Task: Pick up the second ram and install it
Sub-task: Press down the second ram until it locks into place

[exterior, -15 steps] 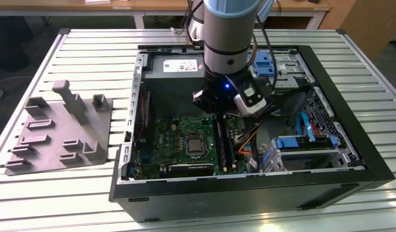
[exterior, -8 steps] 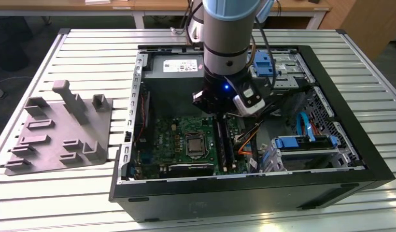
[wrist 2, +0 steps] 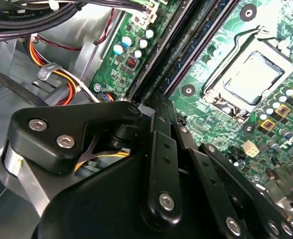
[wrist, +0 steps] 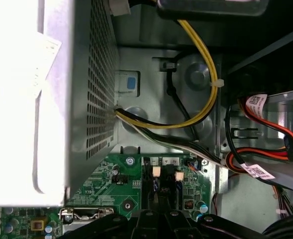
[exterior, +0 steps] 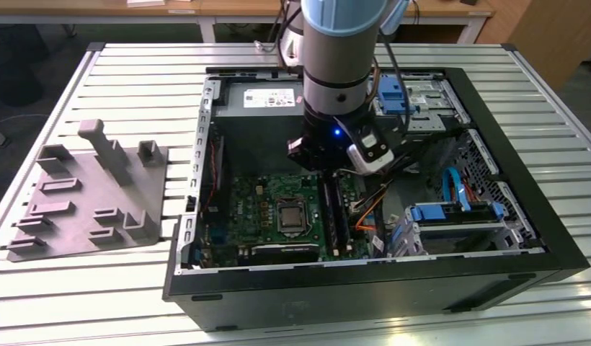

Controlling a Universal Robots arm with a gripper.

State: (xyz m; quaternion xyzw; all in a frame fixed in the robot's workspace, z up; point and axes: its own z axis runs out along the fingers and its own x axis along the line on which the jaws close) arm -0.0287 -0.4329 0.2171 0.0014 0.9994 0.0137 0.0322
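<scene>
Gripper: black linkage gripper [wrist 2: 158,107] is hovering inside the open black computer case [exterior: 526,238], fingers shut on nothing.
Nearest: green motherboard's dark memory slots [wrist 2: 178,55], at the processor socket's [exterior: 287,214] three o'clock in the exterior view.
Tray: grey moulded plastic tray [exterior: 84,194] is lying at the case's nine o'clock.

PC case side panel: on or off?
Off. The computer case lies open-side up in the exterior view, with motherboard exposed and the gripper inside.

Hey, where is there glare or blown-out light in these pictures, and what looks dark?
In the first wrist view the power supply box is washed out white by glare. In the exterior view the case interior lies in shadow under the arm. In the second wrist view the gripper is near-black.
</scene>
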